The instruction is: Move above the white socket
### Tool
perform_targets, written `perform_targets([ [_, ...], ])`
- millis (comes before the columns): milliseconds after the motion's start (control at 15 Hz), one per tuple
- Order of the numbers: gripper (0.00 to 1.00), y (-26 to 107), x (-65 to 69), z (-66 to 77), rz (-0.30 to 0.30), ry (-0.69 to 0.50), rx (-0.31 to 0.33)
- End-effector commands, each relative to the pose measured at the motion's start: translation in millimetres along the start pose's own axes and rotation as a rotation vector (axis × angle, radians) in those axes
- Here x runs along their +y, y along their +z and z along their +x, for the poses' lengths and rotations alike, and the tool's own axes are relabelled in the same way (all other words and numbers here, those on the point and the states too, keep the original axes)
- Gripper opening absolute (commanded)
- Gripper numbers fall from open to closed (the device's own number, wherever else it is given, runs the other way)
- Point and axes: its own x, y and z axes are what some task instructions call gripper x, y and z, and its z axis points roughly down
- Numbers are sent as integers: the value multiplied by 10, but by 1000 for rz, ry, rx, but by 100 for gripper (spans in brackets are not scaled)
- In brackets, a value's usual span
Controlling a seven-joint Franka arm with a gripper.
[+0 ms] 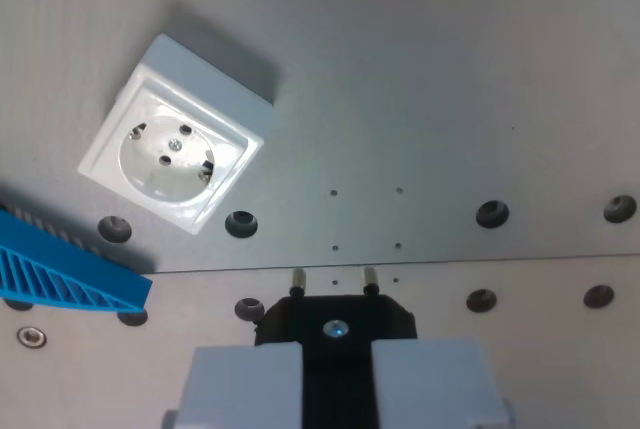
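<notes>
Socket (172,149) sits upper left on the desk (450,79), rigid hard plastic, nothing to grasp, just hover; lower centre the gripper (336,374) has its jaws closed on a stiff black plug (336,321).

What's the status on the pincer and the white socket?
Pincer shut on black plug. White socket upper left, not under it. Blue part at left, off the path.
</notes>
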Motion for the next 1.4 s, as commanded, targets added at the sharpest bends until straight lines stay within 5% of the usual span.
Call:
perform_targets([
  [67, 0, 128, -53, -49, 2, -269, 104],
  [1400, 0, 796, -468, -152, -56, -766, 118],
])
